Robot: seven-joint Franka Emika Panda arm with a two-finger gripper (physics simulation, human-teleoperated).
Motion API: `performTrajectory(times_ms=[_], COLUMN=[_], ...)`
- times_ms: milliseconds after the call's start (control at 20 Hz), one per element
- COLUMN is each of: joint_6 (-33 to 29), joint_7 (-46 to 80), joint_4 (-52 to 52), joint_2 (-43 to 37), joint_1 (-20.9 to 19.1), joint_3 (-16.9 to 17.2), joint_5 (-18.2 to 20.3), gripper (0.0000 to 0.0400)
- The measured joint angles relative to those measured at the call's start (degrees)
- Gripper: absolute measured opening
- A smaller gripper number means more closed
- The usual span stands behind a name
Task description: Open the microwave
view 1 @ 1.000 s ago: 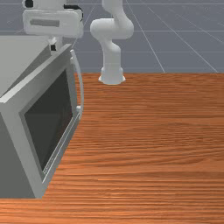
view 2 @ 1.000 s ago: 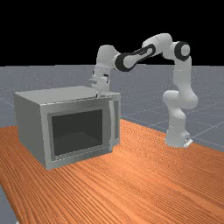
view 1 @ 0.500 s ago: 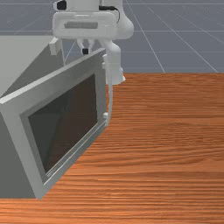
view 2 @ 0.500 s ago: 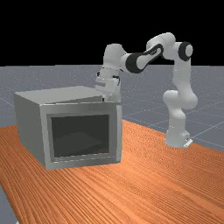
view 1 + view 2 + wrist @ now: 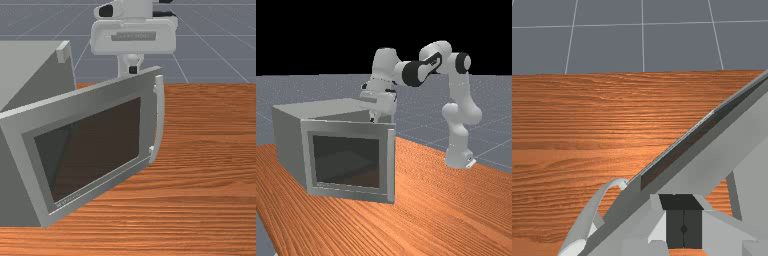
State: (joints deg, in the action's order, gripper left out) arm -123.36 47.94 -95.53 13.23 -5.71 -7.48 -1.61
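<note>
In the front view my gripper is at the top edge of the microwave door, on its inner side near the handle. The far view has the gripper just behind the door's top. Its two fingers meet in the wrist view, so the gripper is shut with nothing between them, close against the door's inner face; whether they touch it I cannot tell. The door stands swung out at an angle from the grey microwave body, and the curved handle is on its outer face.
The wooden table extends past the door's handle side in the front view. A small block sits on the body's front frame, behind the swung door. The arm's base stands at the far view's right.
The door has swung farther out from the body, its handle side moving toward the front view's right. My hand has moved the same way, along the door's inner side.
</note>
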Motion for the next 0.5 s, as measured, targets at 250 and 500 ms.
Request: performTrajectory(times_ms=[250,500], joint_6=[0.30,4.07], joint_7=[0.48,0.54], joint_4=[8.94,18.06], joint_2=[6.73,12.68], joint_1=[1.43,2.69], joint_3=[-0.51,-0.10], joint_5=[-0.98,-1.92], gripper=[0.0000,0.0000])
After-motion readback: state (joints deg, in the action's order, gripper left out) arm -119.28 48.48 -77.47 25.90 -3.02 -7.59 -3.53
